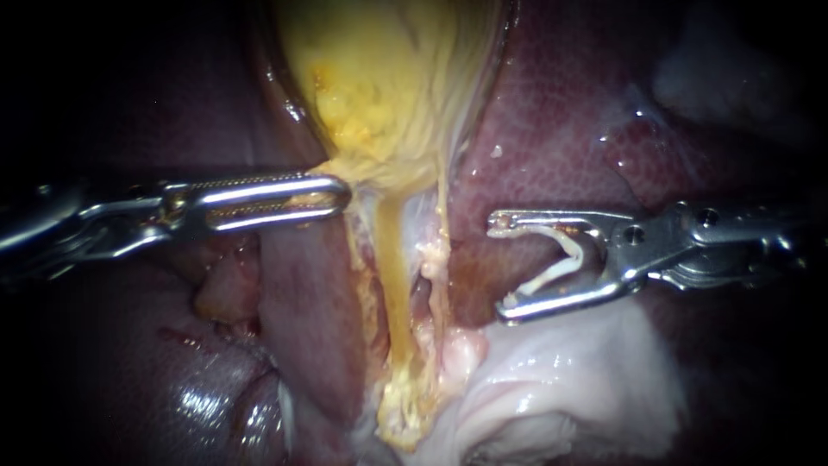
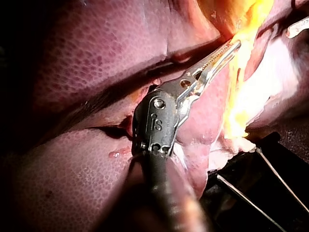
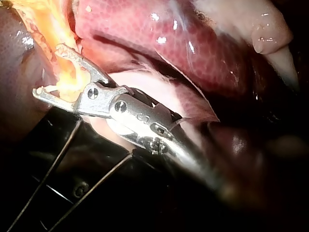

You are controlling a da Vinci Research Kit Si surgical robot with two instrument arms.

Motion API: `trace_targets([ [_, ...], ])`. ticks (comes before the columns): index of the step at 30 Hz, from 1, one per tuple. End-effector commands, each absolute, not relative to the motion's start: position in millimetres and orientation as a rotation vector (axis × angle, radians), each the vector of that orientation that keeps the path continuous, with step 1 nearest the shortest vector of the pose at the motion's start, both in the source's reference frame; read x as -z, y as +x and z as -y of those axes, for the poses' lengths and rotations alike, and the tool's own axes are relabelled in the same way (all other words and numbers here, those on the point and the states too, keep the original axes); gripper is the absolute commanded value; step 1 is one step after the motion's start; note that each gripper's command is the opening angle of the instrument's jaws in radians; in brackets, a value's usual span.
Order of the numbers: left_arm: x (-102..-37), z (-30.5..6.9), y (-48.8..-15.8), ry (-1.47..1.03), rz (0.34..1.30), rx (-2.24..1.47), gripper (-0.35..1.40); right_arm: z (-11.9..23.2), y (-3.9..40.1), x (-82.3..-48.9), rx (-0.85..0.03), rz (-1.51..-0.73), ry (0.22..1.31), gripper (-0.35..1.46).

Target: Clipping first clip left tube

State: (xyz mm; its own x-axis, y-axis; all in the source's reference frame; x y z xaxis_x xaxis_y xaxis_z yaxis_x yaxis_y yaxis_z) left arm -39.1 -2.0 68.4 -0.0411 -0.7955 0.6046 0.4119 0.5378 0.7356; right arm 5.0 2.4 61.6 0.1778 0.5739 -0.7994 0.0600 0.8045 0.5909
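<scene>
The left instrument reaches the narrow lower end of the gallbladder, its pincer pressed together on the yellow tissue there. The left wrist view and the endoscope view both show the toothed inner faces of the jaws meeting that tissue edge-on. From that same narrow end the left tube runs away as a yellow strand, with a second, paler tube just beside it on the side toward the right instrument. That instrument's pincer stands wide but is not idle: a white clip sits in it, one leg against each jaw. In the endoscope view its tips stop short of both tubes, over the liver. In the right wrist view yellow tissue shows through the gap (between the jaws or merely behind them, I cannot tell). Only the two wrist views show a black frame with thin rods beneath the tissue.
</scene>
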Motion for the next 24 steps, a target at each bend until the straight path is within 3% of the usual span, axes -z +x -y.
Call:
trace_targets([
  [1, -68.2, 2.0, -39.0, 0.385, 1.267, 1.014, -0.35, -2.3, 5.1, -61.6, -0.392, -1.360, 0.568, 0.60],
  [14, -63.7, 0.5, -35.3, 0.380, 1.263, 1.062, -0.35, -0.2, 7.6, -63.8, -0.364, -1.380, 0.565, 0.60],
  [24, -63.3, 1.1, -35.4, 0.384, 1.265, 1.058, -0.35, 4.0, 11.9, -72.8, -0.384, -1.345, 0.647, 0.60],
])
